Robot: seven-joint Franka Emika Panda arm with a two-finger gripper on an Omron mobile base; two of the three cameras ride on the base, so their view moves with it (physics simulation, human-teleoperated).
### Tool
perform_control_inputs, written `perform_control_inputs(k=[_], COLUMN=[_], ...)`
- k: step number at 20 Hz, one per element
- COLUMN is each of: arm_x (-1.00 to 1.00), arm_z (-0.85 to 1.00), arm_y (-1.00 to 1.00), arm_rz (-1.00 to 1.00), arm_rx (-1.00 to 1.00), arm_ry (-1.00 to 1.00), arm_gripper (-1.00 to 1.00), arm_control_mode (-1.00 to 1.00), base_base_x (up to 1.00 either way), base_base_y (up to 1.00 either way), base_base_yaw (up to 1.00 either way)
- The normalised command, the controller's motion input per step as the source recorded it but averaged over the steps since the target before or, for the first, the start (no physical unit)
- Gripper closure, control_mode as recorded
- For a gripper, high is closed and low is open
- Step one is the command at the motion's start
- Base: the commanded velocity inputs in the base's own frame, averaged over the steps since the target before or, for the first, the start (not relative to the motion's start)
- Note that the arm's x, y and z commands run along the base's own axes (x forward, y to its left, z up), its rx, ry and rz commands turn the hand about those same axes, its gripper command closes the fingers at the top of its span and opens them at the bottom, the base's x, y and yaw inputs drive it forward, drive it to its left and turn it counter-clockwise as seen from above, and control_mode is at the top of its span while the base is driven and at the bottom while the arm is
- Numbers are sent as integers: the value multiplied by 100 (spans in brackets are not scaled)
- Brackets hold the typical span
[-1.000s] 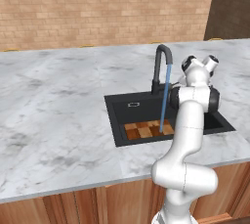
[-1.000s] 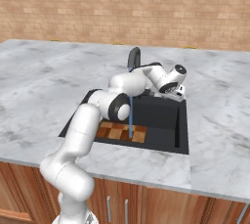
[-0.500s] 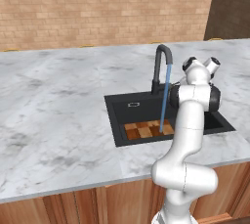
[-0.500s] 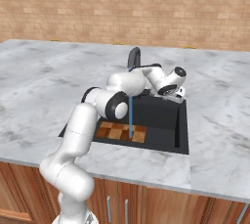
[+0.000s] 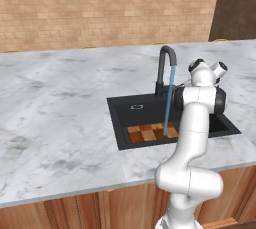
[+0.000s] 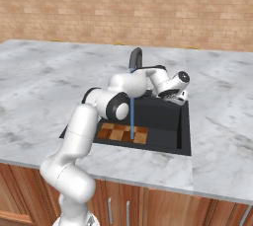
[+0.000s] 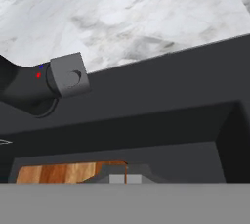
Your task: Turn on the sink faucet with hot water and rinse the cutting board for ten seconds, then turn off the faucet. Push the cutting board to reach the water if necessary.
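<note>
The black gooseneck sink faucet (image 5: 166,68) (image 6: 135,57) runs a thin blue stream of water (image 5: 170,98) (image 6: 132,119) onto the checkered wooden cutting board (image 5: 149,133) (image 6: 120,133), which lies flat at the front of the black sink (image 5: 142,113) (image 6: 165,121). My gripper (image 6: 176,100) hangs shut and holding nothing over the sink's right part, to the right of the faucet and not touching it. In the hand view the gripper (image 7: 122,179) points at the sink's wall (image 7: 161,120), with the faucet's side lever (image 7: 68,78) at upper left and the board (image 7: 58,173) low down.
Grey marble counter (image 5: 60,118) (image 6: 217,136) surrounds the sink on all sides. A brick wall (image 5: 100,8) runs along the back. Wooden cabinet fronts (image 5: 100,208) lie under the counter's near edge. My arm bends over the sink's right half.
The hand has barely shifted beside the faucet. The water keeps falling on the board, which has not moved.
</note>
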Motion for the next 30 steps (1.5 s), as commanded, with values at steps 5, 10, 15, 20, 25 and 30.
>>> perform_control_inputs(k=[5,10,15,20,25,30], arm_x=[0,0,4,1,0,0], arm_z=[9,14,9,16,20,9], arm_y=[-5,-3,0,0,0,0], arm_rz=[2,2,1,2,3,3], arm_rx=[9,7,4,4,4,2], arm_ry=[-4,0,-2,-5,-3,-1], arm_gripper=[100,100,100,100,100,100], arm_control_mode=[-100,-100,-100,-100,-100,-100], base_base_x=[0,0,0,0,0,0], base_base_y=[0,0,0,0,0,0], base_base_yaw=[0,0,0,0,0,0])
